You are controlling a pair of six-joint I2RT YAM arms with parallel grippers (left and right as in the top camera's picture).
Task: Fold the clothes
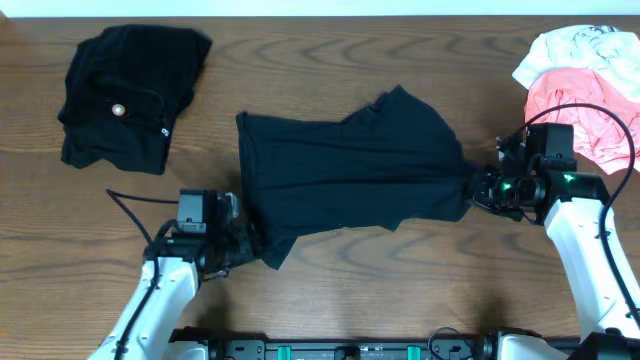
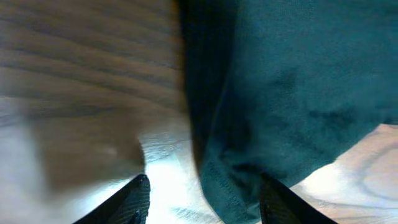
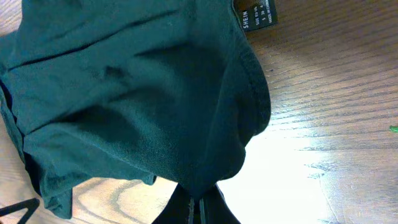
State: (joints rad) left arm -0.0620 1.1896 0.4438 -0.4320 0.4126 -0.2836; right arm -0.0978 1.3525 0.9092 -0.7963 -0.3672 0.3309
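Wooden tabletop carries everything: the right gripper is pinched tight on a bunched end of the black short-sleeved shirt, while the left gripper stands spread at the opposite corner, with the hem lying loose between its fingers. Farther out, a black garment pile with a pale button sits well apart at far left. A pink garment and a white garment crowd just behind the right arm.

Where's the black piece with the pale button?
Overhead view: the black piece with the button lies bunched at the far left of the table, apart from the black shirt spread mid-table.
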